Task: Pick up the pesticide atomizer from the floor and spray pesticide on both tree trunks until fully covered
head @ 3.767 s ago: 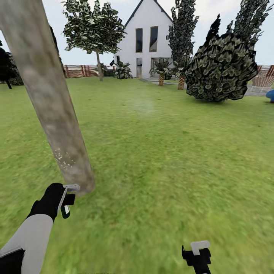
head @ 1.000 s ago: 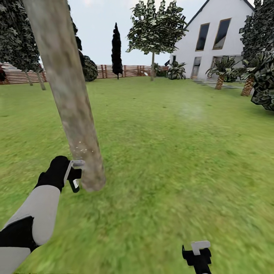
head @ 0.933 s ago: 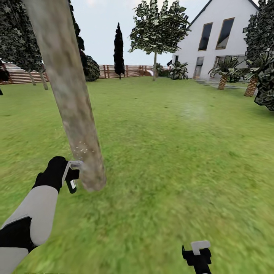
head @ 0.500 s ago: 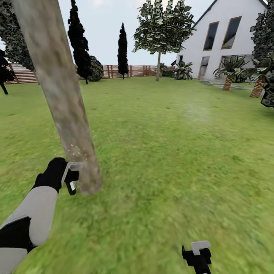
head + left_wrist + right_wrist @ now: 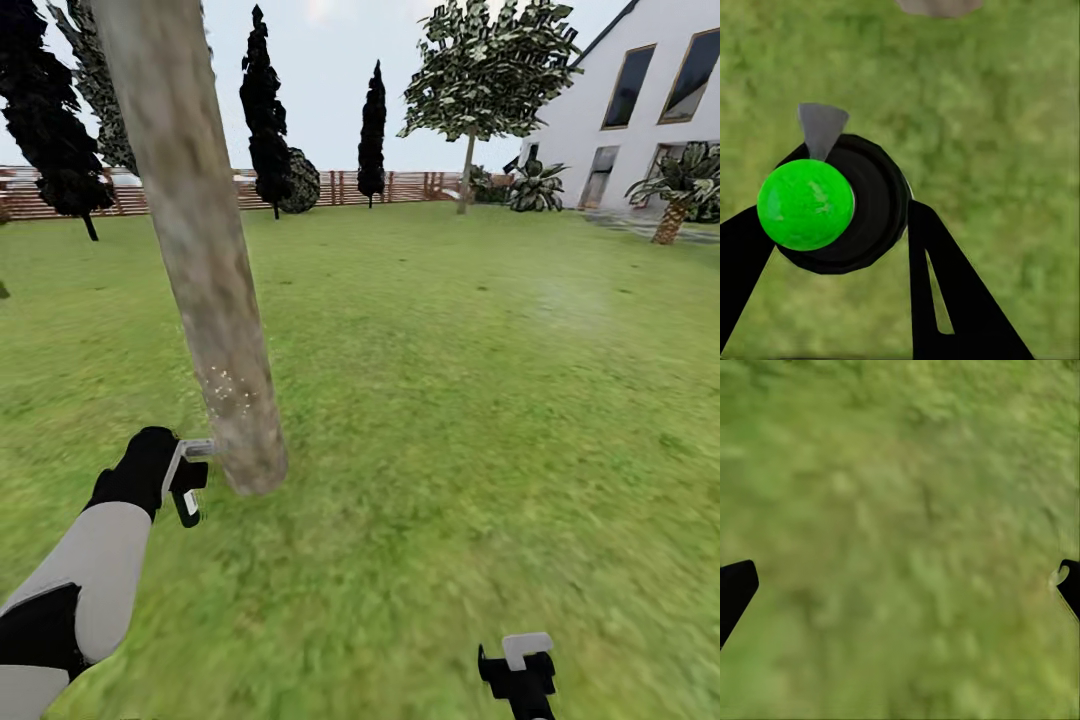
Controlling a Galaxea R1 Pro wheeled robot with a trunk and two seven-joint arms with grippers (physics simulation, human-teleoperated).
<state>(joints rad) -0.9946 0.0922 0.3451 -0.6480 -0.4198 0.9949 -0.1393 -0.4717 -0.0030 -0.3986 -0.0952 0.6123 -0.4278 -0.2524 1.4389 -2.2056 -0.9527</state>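
Spraying the first trunk. My left gripper (image 5: 185, 480) is clamped on the pesticide atomizer (image 5: 832, 202), a black round-bodied sprayer with a bright green ball cap and a grey nozzle; in the left wrist view my black fingers (image 5: 945, 300) press against its body from both sides. In the head view the atomizer sits at about 8 o'clock, my gripper's pale bracket just beside the base of the thick, mottled grey-brown leaning tree trunk (image 5: 200, 250). A patch of pale speckles (image 5: 228, 388) marks the bark just above the bracket, so I judge only the lowest part treated. My right gripper (image 5: 520, 670) hangs at 5 o'clock over the blurry green grass floor (image 5: 450, 400), its fingertips spread wide with nothing between them in the right wrist view.

To do this step well I should keep the nozzle aimed at the bark, sweep upward along the column, and work around its far side, holding the grip firm so the atomizer does not twist.

Compared with the frame from half a second ago, the whole head view has swung: the white house (image 5: 650, 110) has slid toward the 2 o'clock edge and more brown slat fence (image 5: 400, 186) is exposed, a camera move. The arm's pose beside the trunk is nearly unchanged.
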